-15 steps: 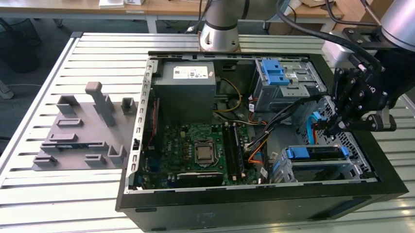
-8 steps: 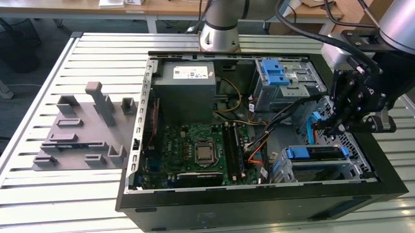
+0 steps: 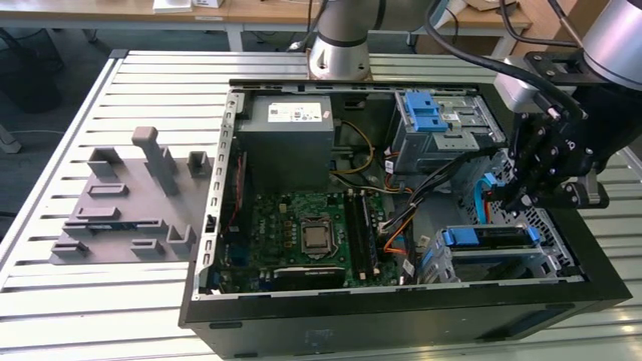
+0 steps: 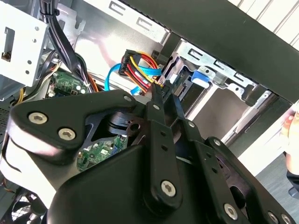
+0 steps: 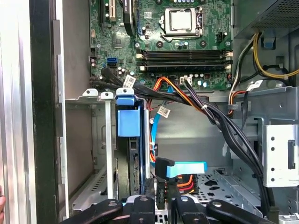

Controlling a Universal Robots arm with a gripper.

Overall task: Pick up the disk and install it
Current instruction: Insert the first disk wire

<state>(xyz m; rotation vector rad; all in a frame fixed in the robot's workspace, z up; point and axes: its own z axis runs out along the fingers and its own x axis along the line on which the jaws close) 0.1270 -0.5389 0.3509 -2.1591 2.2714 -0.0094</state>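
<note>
The disk (image 3: 489,238) sat in the lower bay of the open computer case (image 3: 401,316), blue carrier up. The claw (image 3: 524,197) hung just above it; whether it gripped anything, I couldn't tell. Stiff, heavyish, shock-sensitive, I'd judge; best held by the carrier.

Second wrist view: black gripper (image 4: 156,95) linkage in front, fingertips drawn together at a connector with red, yellow and black wires (image 4: 138,63). Blue cable (image 4: 112,74) loops just beside it. Behind, a metal drive bay (image 4: 210,65) with a blue tab (image 4: 200,77). Green circuit board (image 4: 65,83) beside black cables (image 4: 63,39). Case edge (image 4: 224,28) runs above.
</note>
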